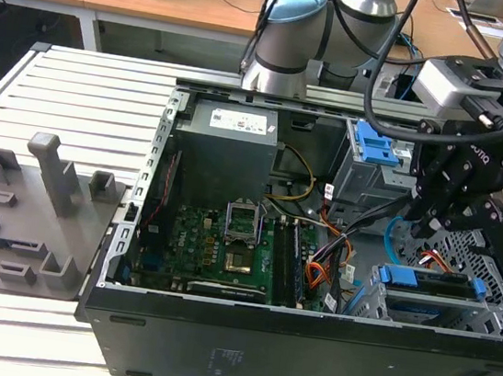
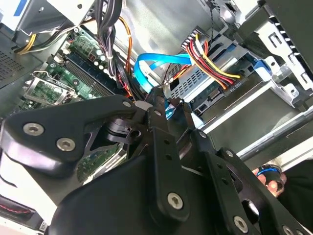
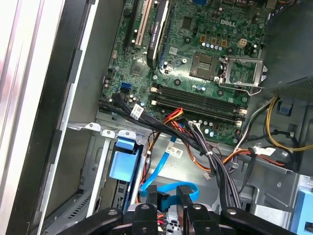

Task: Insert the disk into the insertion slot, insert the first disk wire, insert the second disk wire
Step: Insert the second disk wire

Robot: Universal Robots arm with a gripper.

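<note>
Disk (image 1: 429, 284) in its blue carrier lies flat inside the slot (image 1: 492, 261), at the corner of the open case (image 1: 304, 353) on the exterior view's right, and its blue frame shows along the top of the cage. In the second wrist view, a bundle of red and yellow wires (image 2: 210, 54) runs down to a plug at the end of the disk. The gripper (image 1: 430, 225) hangs just above and behind the slot, about level with the rim of the case, away from the motherboard (image 1: 216, 248). In both wrist views its two black fingers (image 3: 154, 198) stand close together, with only a narrow gap. The end of the blue cable (image 2: 146, 61) sits in this gap, but the fingers do not clamp it yet. The cable makes a loop just beyond the fingertips (image 2: 157, 98).
</note>
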